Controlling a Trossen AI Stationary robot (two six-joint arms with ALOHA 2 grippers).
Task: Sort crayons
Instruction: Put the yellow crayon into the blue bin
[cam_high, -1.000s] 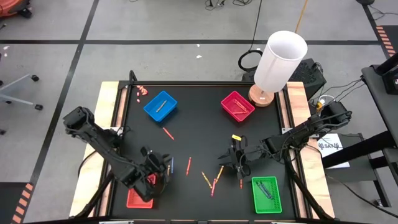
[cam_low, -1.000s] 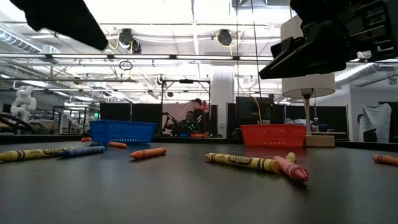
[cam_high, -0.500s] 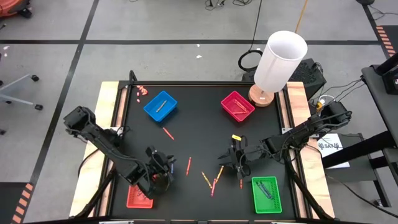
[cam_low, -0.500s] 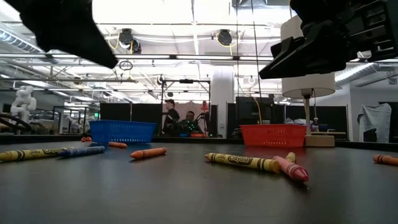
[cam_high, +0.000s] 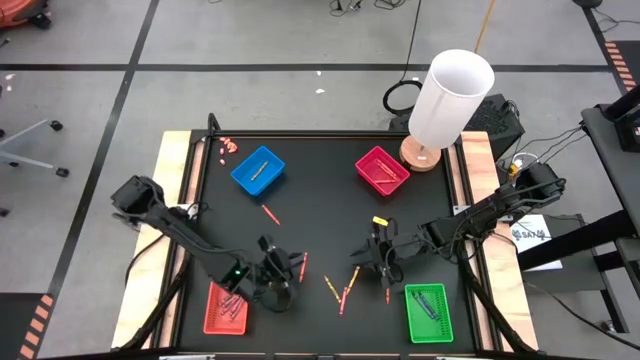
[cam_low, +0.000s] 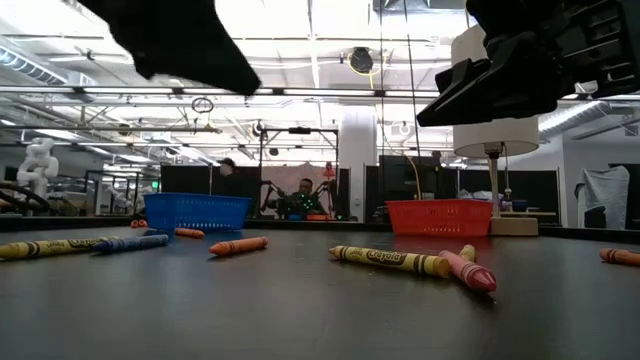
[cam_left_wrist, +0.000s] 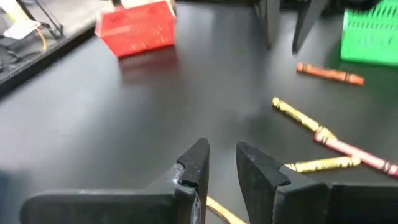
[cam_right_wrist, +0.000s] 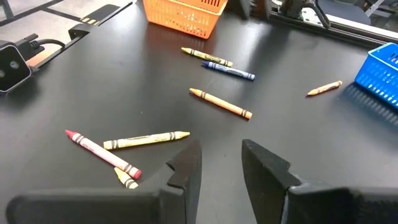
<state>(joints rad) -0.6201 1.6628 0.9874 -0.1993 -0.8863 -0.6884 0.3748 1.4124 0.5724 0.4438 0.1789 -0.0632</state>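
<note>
Loose crayons lie flat on the black table: an orange one (cam_high: 304, 264), a crossed group of yellow and pink ones (cam_high: 343, 290) and a red-orange one (cam_high: 270, 213). My left gripper (cam_high: 283, 268) hovers left of the group, open and empty. Its wrist view (cam_left_wrist: 217, 171) shows a yellow crayon (cam_left_wrist: 224, 211) under the fingers and the yellow (cam_left_wrist: 295, 114) and pink (cam_left_wrist: 354, 152) crayons ahead. My right gripper (cam_high: 382, 262) hangs open and empty right of the group. Its wrist view (cam_right_wrist: 217, 165) shows the pink (cam_right_wrist: 102, 152), yellow (cam_right_wrist: 146, 140), orange (cam_right_wrist: 221, 102) and blue (cam_right_wrist: 227, 70) crayons beyond it.
Trays stand toward the corners: blue (cam_high: 258, 170) far left, magenta (cam_high: 382, 170) far right, red (cam_high: 225, 308) near left, green (cam_high: 430, 312) near right, each with crayons. A white lamp (cam_high: 450, 100) stands at the far right corner. Tiny pink bits (cam_high: 228, 146) lie far left.
My left gripper has gone from beside the red tray a little to the right, near the crayons left of the middle. No crayon has moved.
</note>
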